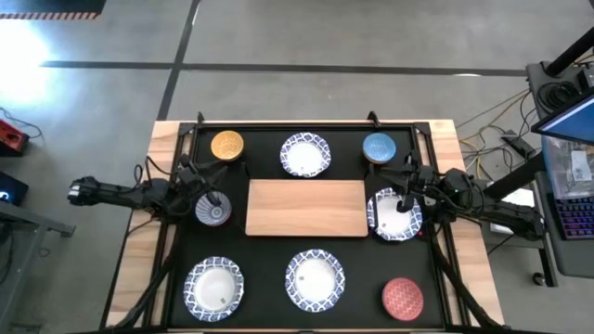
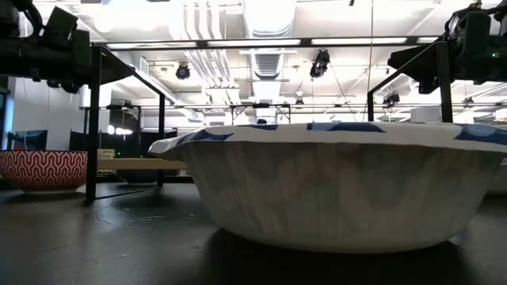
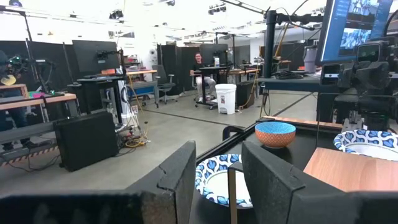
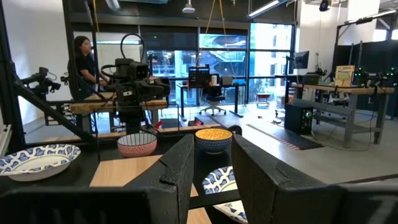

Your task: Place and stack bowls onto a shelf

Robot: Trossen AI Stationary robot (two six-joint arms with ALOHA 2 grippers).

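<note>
Wide patterned bowl [image 2: 333, 186] filled the low view.
Your left gripper [image 1: 212, 199] stood over the small patterned bowl [image 1: 214, 211], shelf [image 1: 306, 207] just right; right gripper [image 1: 406, 199] over another bowl [image 1: 394, 215]; I cannot tell whether either grasped.

Out past the black desk [image 1: 269, 260] a white bin [image 3: 225, 98] stands on the grey floor, a seated person [image 3: 200, 64] just behind it, office chair [image 3: 166, 84] to its side, black box [image 3: 87, 140] nearer.
</note>
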